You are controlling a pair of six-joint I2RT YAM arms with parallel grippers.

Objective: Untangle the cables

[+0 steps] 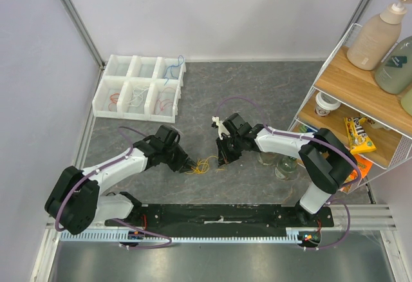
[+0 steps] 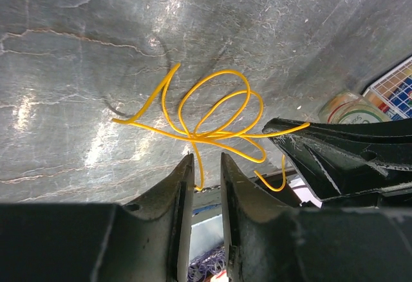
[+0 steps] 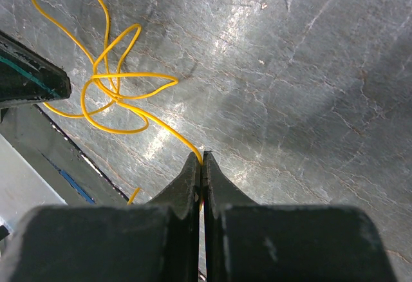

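Observation:
A tangle of thin yellow cables [image 1: 205,164] lies on the grey table between the two arms. In the left wrist view its loops and knot [image 2: 205,138] sit just ahead of my left gripper [image 2: 206,159]. The jaws stand narrowly apart with one yellow strand running down between them, unclamped. My right gripper [image 3: 203,156] is shut on another strand of the same yellow cables [image 3: 109,85], which leads from its tips to the knot. From above, the left gripper [image 1: 191,164] and right gripper [image 1: 222,161] face each other across the tangle. Cables of other colours lie in the tray.
A white compartment tray [image 1: 138,85] at the back left holds several thin loops. A wire shelf [image 1: 360,102] with bottles and snack packets stands at the right, with glass jars [image 1: 283,166] beside the right arm. The black base rail [image 1: 219,214] runs along the near edge.

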